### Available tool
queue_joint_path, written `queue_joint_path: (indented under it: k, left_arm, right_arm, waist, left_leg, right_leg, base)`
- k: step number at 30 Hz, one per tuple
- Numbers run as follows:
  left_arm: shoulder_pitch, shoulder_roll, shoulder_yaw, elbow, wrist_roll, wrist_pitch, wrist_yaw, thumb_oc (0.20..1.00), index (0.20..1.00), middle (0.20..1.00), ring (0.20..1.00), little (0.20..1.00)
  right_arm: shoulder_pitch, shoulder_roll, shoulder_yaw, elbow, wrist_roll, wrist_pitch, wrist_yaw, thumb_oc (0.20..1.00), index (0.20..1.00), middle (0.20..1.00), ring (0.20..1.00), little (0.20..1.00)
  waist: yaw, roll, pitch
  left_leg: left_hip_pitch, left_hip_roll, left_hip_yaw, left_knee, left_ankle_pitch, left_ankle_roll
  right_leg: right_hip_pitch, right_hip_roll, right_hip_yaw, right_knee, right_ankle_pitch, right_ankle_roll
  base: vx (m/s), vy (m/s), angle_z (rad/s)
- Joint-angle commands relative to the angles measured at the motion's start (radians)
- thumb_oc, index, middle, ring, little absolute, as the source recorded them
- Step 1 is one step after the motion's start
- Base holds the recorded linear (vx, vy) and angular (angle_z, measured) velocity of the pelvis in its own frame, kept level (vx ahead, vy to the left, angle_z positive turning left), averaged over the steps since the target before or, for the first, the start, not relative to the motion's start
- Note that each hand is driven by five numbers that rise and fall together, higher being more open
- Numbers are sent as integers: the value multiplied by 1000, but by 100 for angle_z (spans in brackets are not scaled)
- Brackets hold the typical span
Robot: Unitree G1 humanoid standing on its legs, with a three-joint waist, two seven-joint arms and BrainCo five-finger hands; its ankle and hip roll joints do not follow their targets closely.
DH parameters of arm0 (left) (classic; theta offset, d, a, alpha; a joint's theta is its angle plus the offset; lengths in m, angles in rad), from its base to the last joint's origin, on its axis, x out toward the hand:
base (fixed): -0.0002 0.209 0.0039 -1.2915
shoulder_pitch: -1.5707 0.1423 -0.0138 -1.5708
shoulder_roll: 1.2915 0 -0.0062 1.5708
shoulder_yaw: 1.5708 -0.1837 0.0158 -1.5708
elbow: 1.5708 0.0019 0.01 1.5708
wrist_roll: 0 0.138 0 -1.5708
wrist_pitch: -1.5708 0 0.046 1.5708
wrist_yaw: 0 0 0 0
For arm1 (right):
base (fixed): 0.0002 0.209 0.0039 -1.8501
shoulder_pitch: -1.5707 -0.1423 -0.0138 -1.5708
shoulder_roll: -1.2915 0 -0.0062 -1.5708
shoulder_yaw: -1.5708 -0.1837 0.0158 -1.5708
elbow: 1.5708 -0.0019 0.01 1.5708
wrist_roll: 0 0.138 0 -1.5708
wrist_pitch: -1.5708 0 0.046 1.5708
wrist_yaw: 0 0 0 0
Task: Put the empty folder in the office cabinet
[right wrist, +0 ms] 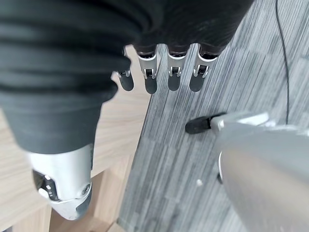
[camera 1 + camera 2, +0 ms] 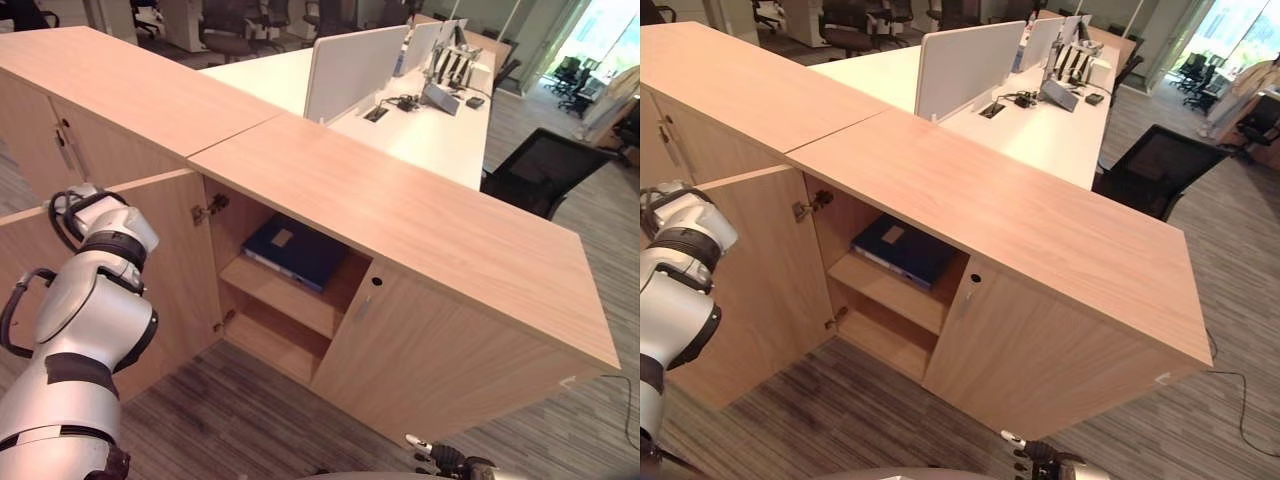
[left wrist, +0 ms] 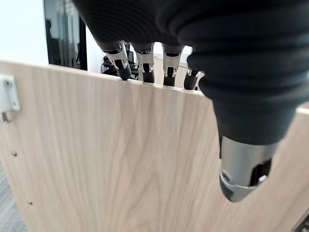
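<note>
A dark blue folder [image 2: 290,248] lies flat on the upper shelf inside the wooden office cabinet [image 2: 400,210]. The cabinet's left door [image 2: 180,260] stands swung open. My left hand [image 3: 166,65] is at that door [image 3: 120,159]: its straight fingers [image 3: 145,60] rest with their tips on the door's edge and the thumb [image 3: 244,169] lies on the near face. It holds nothing. My right hand [image 1: 159,72] hangs low over the grey carpet, its fingers relaxed and empty, and it also shows at the bottom of the left eye view [image 2: 445,460].
The cabinet's right door [image 2: 430,360] is shut. The lower shelf [image 2: 275,340] is bare. A second wooden cabinet [image 2: 110,90] joins on the left. Behind stand white desks with dividers [image 2: 355,70] and a black office chair [image 2: 540,170].
</note>
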Motion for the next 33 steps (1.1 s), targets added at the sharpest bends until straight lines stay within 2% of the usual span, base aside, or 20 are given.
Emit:
queue_joint_path:
  k: [1, 2, 3, 4, 6, 9, 19, 22, 23, 24, 25, 26, 27, 28, 29, 31, 33]
  left_arm:
    - [-60, -101, 9, 109, 127, 41, -326, 1000, 1000, 1000, 1000, 1000]
    - [-45, -116, 26, 113, 145, 41, -377, 1000, 1000, 1000, 1000, 1000]
    - [-46, -114, 26, 112, 148, 42, -380, 1000, 1000, 1000, 1000, 1000]
    - [-14, -142, 41, 110, 201, 33, -484, 1000, 1000, 1000, 1000, 1000]
    - [8, -156, 35, 83, 240, 30, -541, 1000, 1000, 1000, 1000, 1000]
    - [6, -166, 45, 92, 214, 31, -518, 1000, 1000, 1000, 1000, 1000]
    - [35, -178, 77, 109, 219, 54, -539, 1000, 1000, 1000, 1000, 1000]
    - [83, -183, 176, 108, 165, 59, -544, 1000, 1000, 1000, 1000, 1000]
    - [83, -183, 176, 108, 164, 59, -543, 1000, 1000, 1000, 1000, 1000]
    - [103, -184, 237, 108, 116, 65, -545, 1000, 1000, 1000, 1000, 1000]
    - [118, -203, 347, 69, 12, 66, -597, 1000, 1000, 1000, 1000, 1000]
    - [129, -225, 385, 44, -18, 56, -648, 1000, 1000, 1000, 1000, 1000]
    - [128, -225, 385, 43, -17, 56, -649, 1000, 1000, 1000, 1000, 1000]
    - [138, -282, 437, -8, -68, 37, -758, 1000, 1000, 1000, 1000, 1000]
    - [139, -330, 460, -31, -99, 25, -819, 1000, 1000, 1000, 1000, 1000]
    - [143, -359, 475, -37, -125, 20, -846, 1000, 1000, 1000, 1000, 1000]
    - [161, -453, 506, -64, -172, 11, -902, 1000, 1000, 1000, 1000, 1000]
  right_arm:
    - [-13, -48, -33, 22, -36, -9, 5, 1000, 1000, 1000, 1000, 1000]
    - [-14, -51, -34, 20, -36, -12, 8, 1000, 1000, 1000, 1000, 1000]
    - [-14, -51, -34, 20, -36, -12, 8, 1000, 1000, 1000, 1000, 1000]
    - [-13, -60, -37, 19, -51, -9, 27, 1000, 1000, 1000, 1000, 1000]
    - [-7, -68, -38, 7, -67, 2, 49, 1000, 1000, 1000, 1000, 1000]
    - [-9, -68, -40, 6, -71, 0, 56, 1000, 1000, 1000, 1000, 1000]
    - [42, -65, -64, -28, -102, 24, 62, 1000, 1000, 1000, 1000, 1000]
    - [44, -71, -69, -11, -98, 18, 53, 1000, 1000, 1000, 1000, 1000]
    - [43, -71, -69, -11, -98, 18, 53, 1000, 1000, 1000, 1000, 1000]
    - [38, -72, -72, -2, -89, 15, 47, 1000, 1000, 1000, 1000, 1000]
    - [29, -77, -76, 6, -78, 12, 42, 1000, 1000, 1000, 1000, 1000]
    - [24, -81, -76, 18, -72, 9, 42, 1000, 1000, 1000, 1000, 1000]
    - [24, -81, -76, 18, -72, 8, 42, 1000, 1000, 1000, 1000, 1000]
    - [10, -87, -74, 32, -65, 8, 41, 1000, 1000, 1000, 1000, 1000]
    - [2, -93, -72, 48, -60, 9, 37, 1000, 1000, 1000, 1000, 1000]
    - [-5, -95, -71, 56, -59, 10, 36, 1000, 1000, 1000, 1000, 1000]
    - [-24, -97, -65, 88, -58, 15, 33, 1000, 1000, 1000, 1000, 1000]
  waist:
    - [6, 43, 27]
    - [4, 47, 26]
    - [6, 44, 23]
    - [0, 53, 24]
    - [-3, 59, 20]
    - [-5, 61, 15]
    - [-12, 67, 8]
    - [-12, 68, 12]
    - [-11, 66, 10]
    - [-10, 65, 9]
    - [-8, 65, 8]
    - [-9, 67, 10]
    - [-7, 65, 7]
    - [-10, 68, 7]
    - [-14, 70, 1]
    - [-16, 69, -3]
    - [-24, 70, -12]
  left_leg:
    - [62, 1, -62, 4, -94, 36]
    - [64, -1, -64, 4, -94, 36]
    - [59, -2, -62, 4, -90, 36]
    - [68, -3, -67, 4, -95, 37]
    - [67, -5, -68, 4, -97, 38]
    - [59, -9, -67, 4, -92, 38]
    - [53, -15, -77, 4, -89, 42]
    - [58, -17, -86, 4, -90, 43]
    - [54, -18, -84, 4, -87, 43]
    - [53, -18, -85, 4, -85, 43]
    - [50, -19, -90, 4, -82, 43]
    - [53, -18, -93, 4, -84, 43]
    - [49, -19, -91, 4, -82, 43]
    - [54, -18, -95, 4, -84, 44]
    - [56, -18, -95, 4, -84, 45]
    - [54, -19, -92, 4, -82, 45]
    - [61, -18, -88, 4, -85, 47]
  right_leg:
    - [30, -11, -96, 1, -61, 80]
    - [31, -12, -98, 1, -62, 78]
    - [25, -13, -95, 1, -57, 77]
    - [33, -13, -100, 1, -62, 76]
    - [32, -15, -102, 1, -64, 75]
    - [23, -19, -102, 1, -61, 73]
    - [20, -25, -111, 1, -63, 73]
    - [30, -27, -122, 1, -69, 75]
    - [25, -28, -119, 1, -66, 74]
    - [25, -29, -123, 1, -66, 75]
    - [23, -30, -126, 1, -63, 76]
    - [28, -30, -130, 1, -67, 78]
    - [23, -30, -127, 1, -64, 77]
    - [30, -31, -132, 1, -66, 79]
    - [32, -31, -132, 1, -66, 79]
    - [29, -31, -128, 1, -64, 78]
    - [34, -29, -126, 1, -65, 77]
  base:
    - [40, 12, 2]
    - [0, 0, 0]
    - [0, 0, 0]
    - [0, 0, 0]
    - [17, 8, 3]
    - [-4, 2, 3]
    - [1, 1, 0]
    - [0, 0, 0]
    - [3, -2, 5]
    - [-5, -4, 8]
    - [14, 6, 9]
    - [3, 5, 7]
    - [18, 9, 17]
    - [23, 9, 21]
    - [40, 14, 25]
    - [19, 0, 12]
    - [46, -7, 10]
